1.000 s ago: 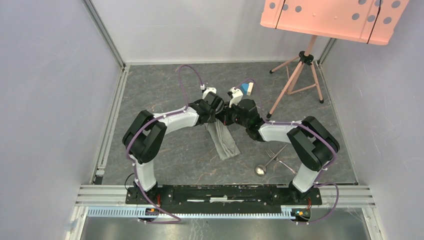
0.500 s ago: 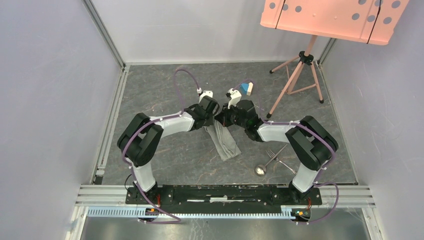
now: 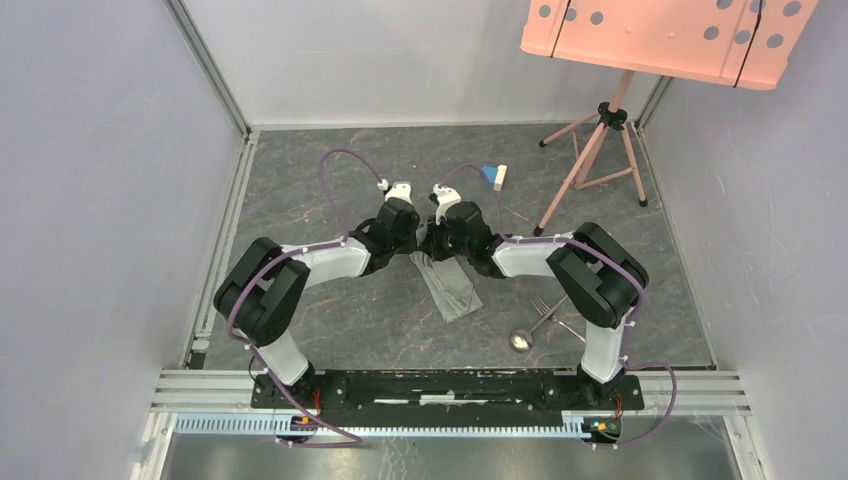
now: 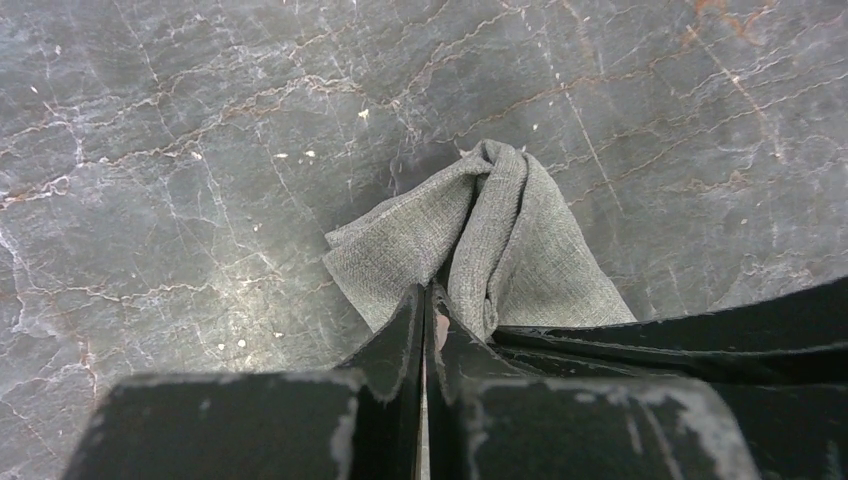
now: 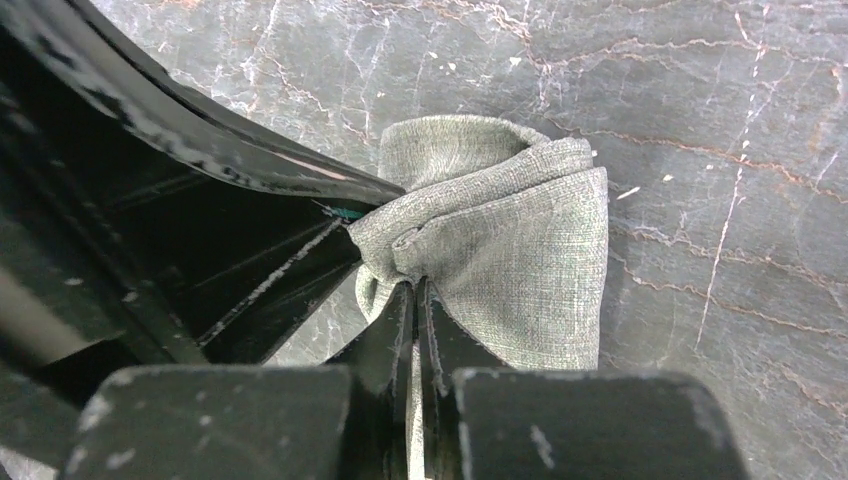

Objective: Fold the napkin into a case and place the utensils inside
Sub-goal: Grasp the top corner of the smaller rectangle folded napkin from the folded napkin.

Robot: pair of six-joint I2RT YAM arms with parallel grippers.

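The light grey napkin lies on the dark stone floor as a narrow folded strip running down and to the right. Its far end is bunched up and lifted between both grippers. My left gripper is shut on a fold of the napkin. My right gripper is shut on the cloth right beside it. In the top view the two grippers nearly touch, fingertip to fingertip. The utensils lie to the right of the napkin: a silver fork and a spoon, both untouched.
A small blue and white block lies behind the grippers. A pink tripod stands at the back right under a pink perforated board. Grey walls close the floor on three sides. The arms' base rail runs along the near edge.
Both grippers have stayed about where they were, the right one a little lower. My left gripper has shut on the cloth. The right one stayed shut. Fork and spoon have not moved.
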